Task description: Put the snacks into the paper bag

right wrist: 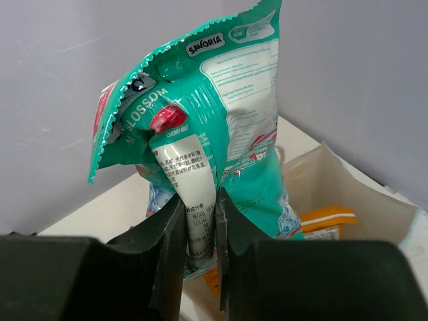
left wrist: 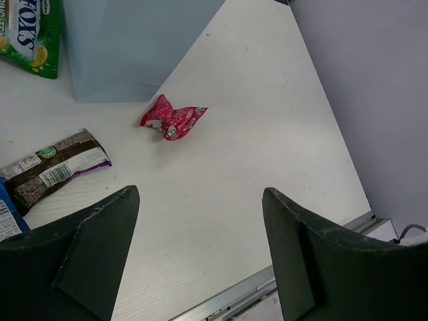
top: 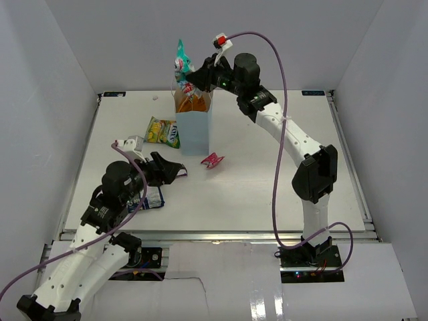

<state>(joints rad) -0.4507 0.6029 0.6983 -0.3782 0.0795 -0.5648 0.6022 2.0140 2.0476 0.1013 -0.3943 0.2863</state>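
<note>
My right gripper (top: pixel 195 79) is shut on the teal pouch (top: pixel 182 61) and holds it just above the open top of the light-blue paper bag (top: pixel 195 127). In the right wrist view the pouch (right wrist: pixel 221 114) is pinched between the fingers (right wrist: pixel 168 231) over the bag's white interior (right wrist: pixel 348 194), where the orange chip bag (right wrist: pixel 326 219) lies. My left gripper (left wrist: pixel 200 221) is open and empty, well above the table. The red-pink wrapper (left wrist: pixel 172 118) lies ahead of it, the dark brown bar (left wrist: pixel 53 166) to its left. The yellow-green pouch (top: pixel 162 132) lies left of the bag. The blue pouch (top: pixel 152 198) lies under my left arm.
The white table ends at a metal rail (left wrist: pixel 267 287) close to my left gripper. Grey walls (top: pixel 60 80) enclose the table on three sides. A purple cable (top: pixel 281 134) loops along the right arm.
</note>
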